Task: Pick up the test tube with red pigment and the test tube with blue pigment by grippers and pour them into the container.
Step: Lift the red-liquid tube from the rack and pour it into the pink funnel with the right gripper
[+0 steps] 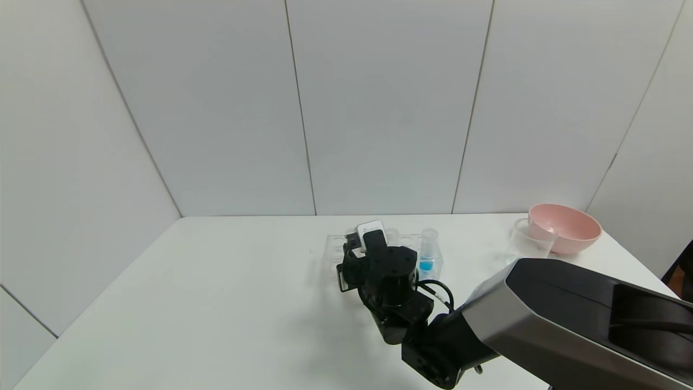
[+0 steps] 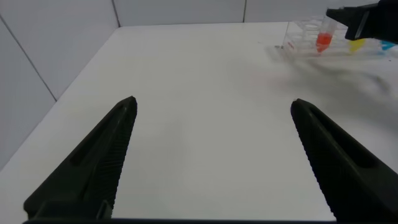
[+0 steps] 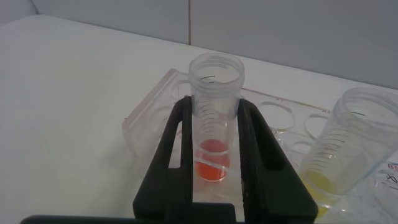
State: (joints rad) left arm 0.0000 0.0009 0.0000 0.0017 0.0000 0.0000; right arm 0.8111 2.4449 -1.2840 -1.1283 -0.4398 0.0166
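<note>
The test tube with red pigment (image 3: 214, 124) stands upright in the clear tube rack (image 3: 149, 115). My right gripper (image 3: 214, 104) is shut on it, one finger pressed against each side. In the head view the right gripper (image 1: 358, 245) sits over the rack's left part and hides the red tube. The test tube with blue pigment (image 1: 427, 252) stands in the rack's right end. The clear container (image 1: 528, 238) stands at the far right beside the bowl. My left gripper (image 2: 213, 102) is open and empty over bare table, with the red tube (image 2: 323, 38) far off.
A pink bowl (image 1: 566, 227) stands at the table's back right, touching the container. A like tube with yellow liquid (image 3: 348, 143) stands in the rack next to the red one. The white table (image 1: 216, 303) stretches to the left of the rack.
</note>
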